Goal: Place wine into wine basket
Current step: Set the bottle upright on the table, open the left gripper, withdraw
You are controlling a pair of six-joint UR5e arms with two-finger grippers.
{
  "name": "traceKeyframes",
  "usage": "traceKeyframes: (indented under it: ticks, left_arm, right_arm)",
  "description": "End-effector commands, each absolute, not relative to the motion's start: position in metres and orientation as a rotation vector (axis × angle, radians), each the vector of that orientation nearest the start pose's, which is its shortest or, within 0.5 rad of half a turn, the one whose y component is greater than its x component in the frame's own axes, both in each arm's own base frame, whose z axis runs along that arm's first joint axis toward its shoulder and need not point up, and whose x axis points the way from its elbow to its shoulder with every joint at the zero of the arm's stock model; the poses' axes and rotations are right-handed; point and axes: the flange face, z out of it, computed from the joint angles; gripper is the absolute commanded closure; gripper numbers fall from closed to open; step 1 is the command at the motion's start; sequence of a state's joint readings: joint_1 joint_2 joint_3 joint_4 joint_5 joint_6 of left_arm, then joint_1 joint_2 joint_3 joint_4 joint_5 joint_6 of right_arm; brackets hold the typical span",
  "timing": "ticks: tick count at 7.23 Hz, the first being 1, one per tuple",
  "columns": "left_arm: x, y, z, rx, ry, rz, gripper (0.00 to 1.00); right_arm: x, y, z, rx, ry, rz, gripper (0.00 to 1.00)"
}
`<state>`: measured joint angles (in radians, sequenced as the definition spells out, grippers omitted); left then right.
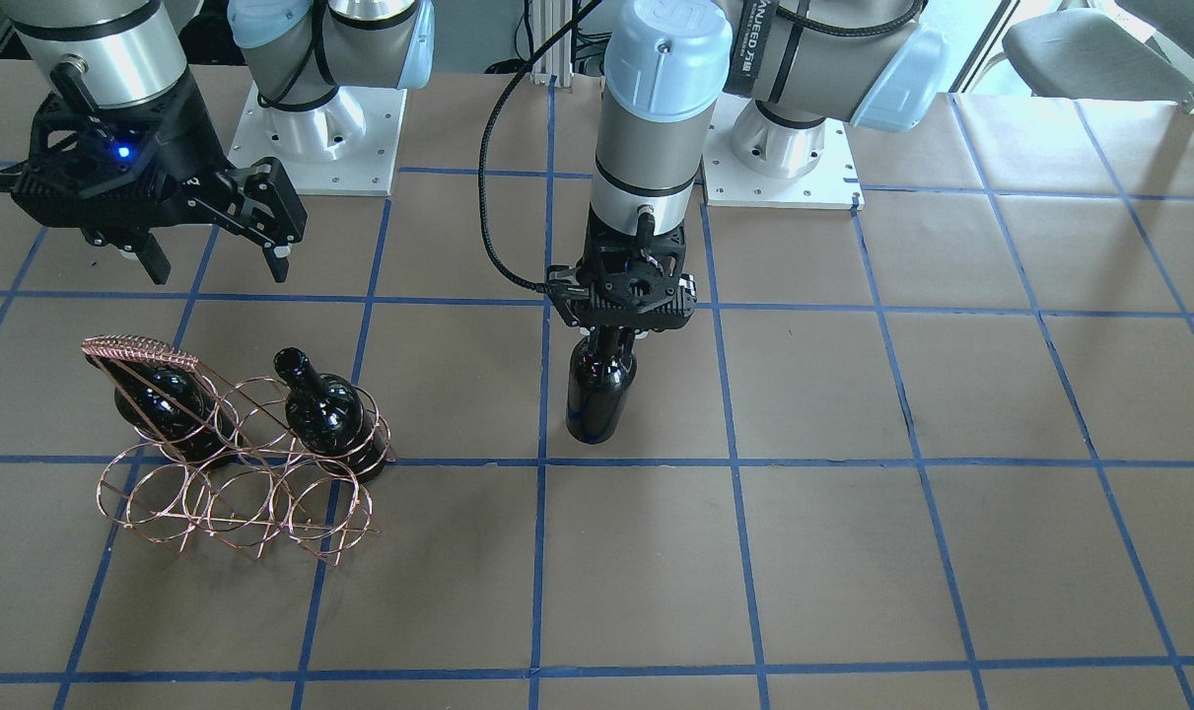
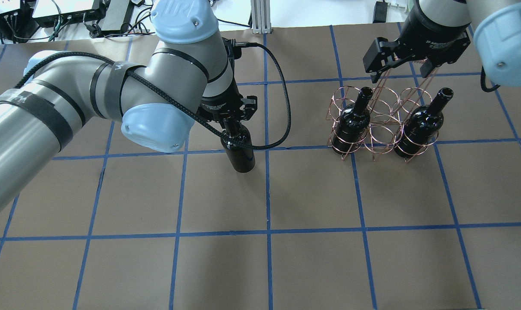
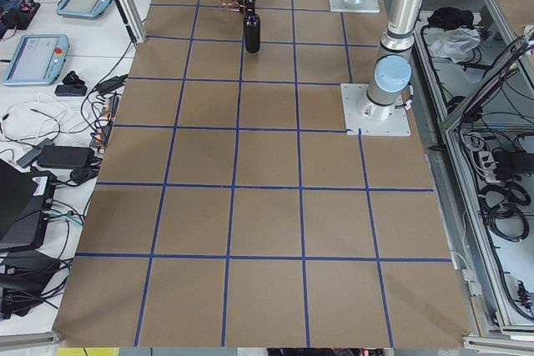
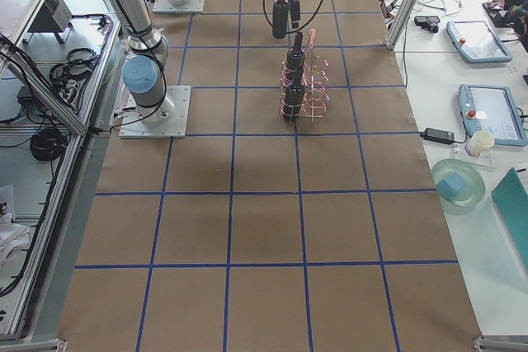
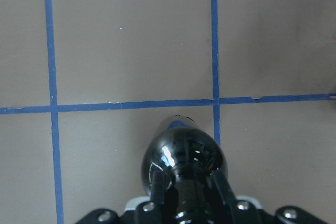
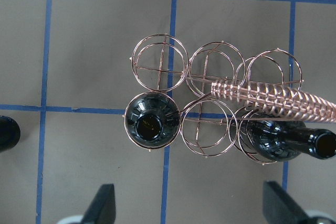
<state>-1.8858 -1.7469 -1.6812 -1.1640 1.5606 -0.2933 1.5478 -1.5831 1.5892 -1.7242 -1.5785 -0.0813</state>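
Gripping glossy black wine (image 1: 599, 399) at neck: L end effector (image 1: 613, 341); R end effector (image 1: 219, 267) spread wide, empty.

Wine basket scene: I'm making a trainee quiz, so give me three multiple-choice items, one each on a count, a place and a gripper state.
1. How many rings of the copper wire basket hold black glass bottles? A two; B three; C six.
2. Where is the third glossy black wine bottle? A in the basket's middle ring; B in the left gripper, outside the basket; C lying flat.
3. The right gripper is: A open, empty; B shut on the basket; C shut on a bottle.
Key: A, only two end rings are filled; B, the gripper clamps its neck; A, its fingers stand apart.
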Motion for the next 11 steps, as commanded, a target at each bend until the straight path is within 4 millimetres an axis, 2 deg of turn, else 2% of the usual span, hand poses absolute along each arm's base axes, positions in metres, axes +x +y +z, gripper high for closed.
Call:
traceKeyframes:
  ticks: [1,4,5,6,7,8,9,10,11]
  left_arm:
    - [-0.304,-0.494,0.379,0.036,3.188,-0.179,1.0]
    - [-0.312,-0.498,0.37,0.053,3.191,-0.2,1.0]
    - [-0.318,-0.495,0.369,0.064,3.186,-0.197,0.96]
    - [-0.321,-0.494,0.367,0.024,3.191,-0.19,0.29]
    - [-0.32,-0.494,0.372,0.033,3.189,-0.206,0.0]
    - [-0.32,-0.494,0.378,0.05,3.188,-0.211,0.0]
    - [-0.313,-0.498,0.399,0.027,3.203,-0.274,0.0]
    - [-0.301,-0.514,0.437,-0.017,3.203,-0.366,0.0]
    - [-0.281,-0.526,0.472,-0.079,3.192,-0.339,0.0]
  right_arm:
    - [0.121,-0.503,0.501,-0.091,3.147,-0.231,0.0]
    - [0.121,-0.503,0.501,-0.096,3.147,-0.231,0.0]
    - [0.121,-0.502,0.503,-0.086,3.147,-0.236,0.0]
    - [0.121,-0.502,0.503,-0.086,3.145,-0.239,0.0]
    - [0.121,-0.502,0.503,-0.086,3.145,-0.243,0.0]
    - [0.121,-0.502,0.505,-0.086,3.144,-0.255,0.0]
    - [0.121,-0.5,0.51,-0.084,3.142,-0.277,0.0]
    - [0.128,-0.495,0.524,-0.06,3.085,-0.318,0.0]
    - [0.134,-0.495,0.527,-0.036,3.07,-0.33,0.0]
